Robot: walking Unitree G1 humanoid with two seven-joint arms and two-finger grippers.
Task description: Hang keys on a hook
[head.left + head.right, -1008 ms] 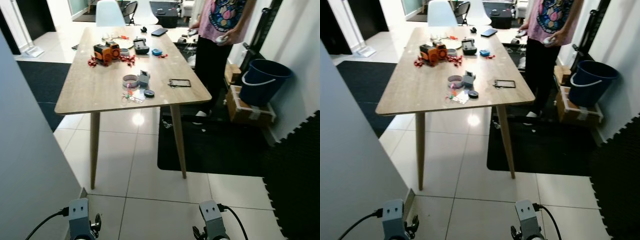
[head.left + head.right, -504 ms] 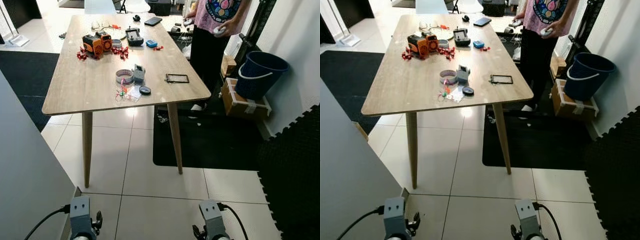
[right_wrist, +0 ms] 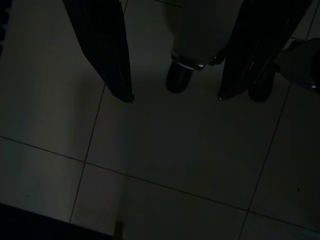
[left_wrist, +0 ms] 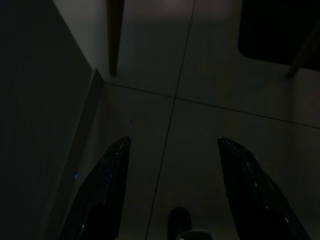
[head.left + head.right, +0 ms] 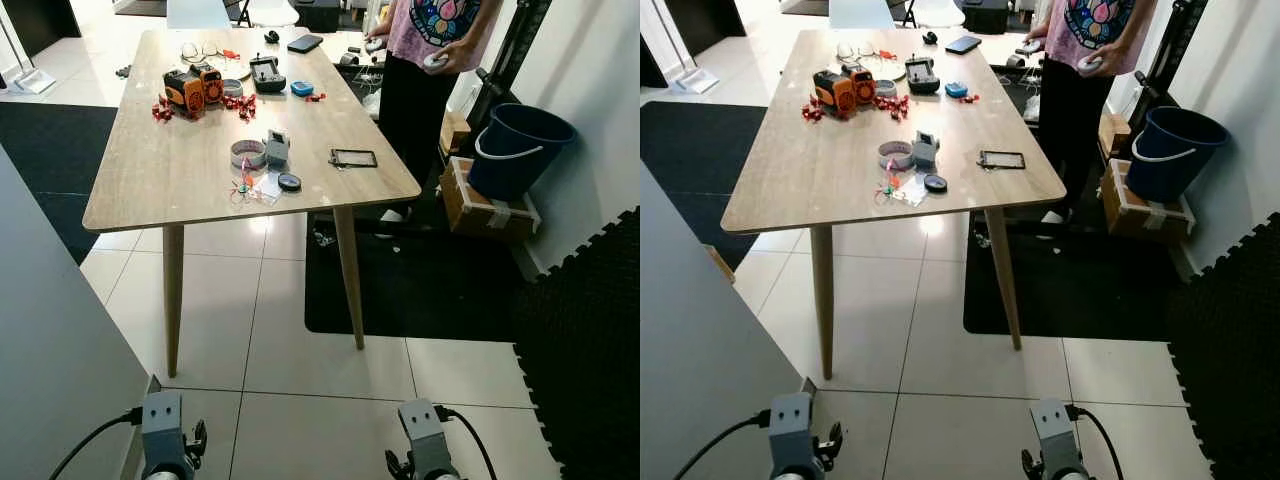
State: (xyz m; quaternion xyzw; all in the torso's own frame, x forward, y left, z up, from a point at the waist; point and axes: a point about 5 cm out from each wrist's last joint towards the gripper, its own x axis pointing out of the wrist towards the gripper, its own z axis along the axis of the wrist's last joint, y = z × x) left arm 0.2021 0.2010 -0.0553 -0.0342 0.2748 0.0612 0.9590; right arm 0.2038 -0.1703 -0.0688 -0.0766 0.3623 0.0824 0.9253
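A long wooden desk [image 5: 180, 180] runs from 6 toward 12 o'clock over the tiled floor [image 5: 300, 340], with a person [image 5: 425, 60] standing at its 2 o'clock side near a dark blue bucket [image 5: 518, 150]. The keys [image 5: 248, 189], a small splayed cluster with pink and green tags whose long axis is too small to tell, lie near the desk's near edge, just at 6 o'clock from a tape roll [image 5: 247, 153]. Both arms hang low over the floor: the left end effector [image 4: 172, 145] and right end effector [image 3: 175, 100] each have fingers spread apart, holding nothing.
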